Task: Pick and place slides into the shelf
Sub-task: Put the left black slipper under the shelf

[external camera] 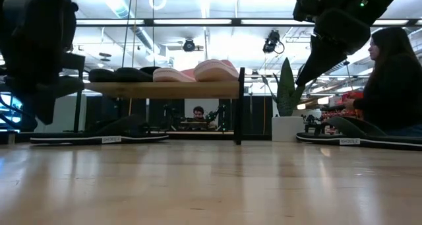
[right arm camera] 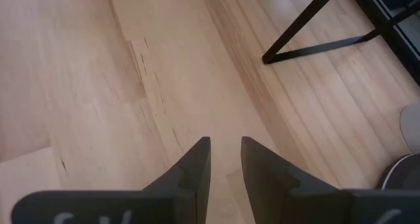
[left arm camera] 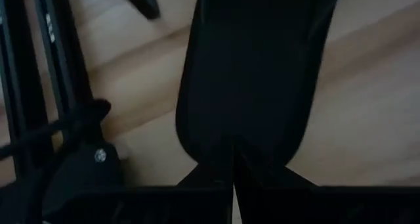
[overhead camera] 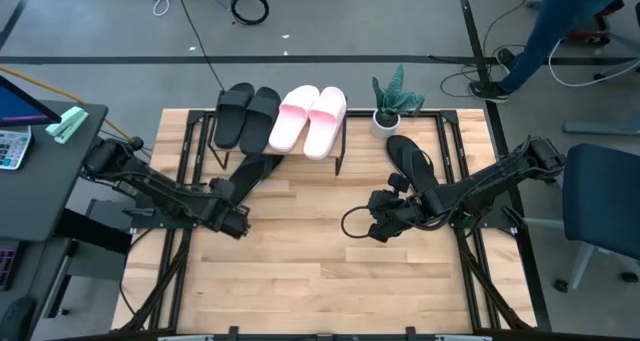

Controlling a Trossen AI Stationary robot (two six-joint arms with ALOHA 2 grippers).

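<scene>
Tabletop [overhead camera: 320,271] flip-flop [overhead camera: 252,171]: thin, flat, seemingly black.

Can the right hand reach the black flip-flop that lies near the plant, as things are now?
Probably yes. The right hand hangs over bare table just beside the flip-flop, holding nothing, fingers slightly apart. Nothing lies between them; only its own arm passes over the sandal.

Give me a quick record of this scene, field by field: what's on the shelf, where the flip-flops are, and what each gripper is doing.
shelf: light wood top, black legs, at the table's far edge
on shelf: two black slides, two pink slides
flip-flop by left arm: on the table, partly under the shelf
flip-flop by right arm: on the table near the potted plant
left gripper: shut, empty, above the flip-flop's near end
right gripper: slightly open, empty, above bare table
</scene>
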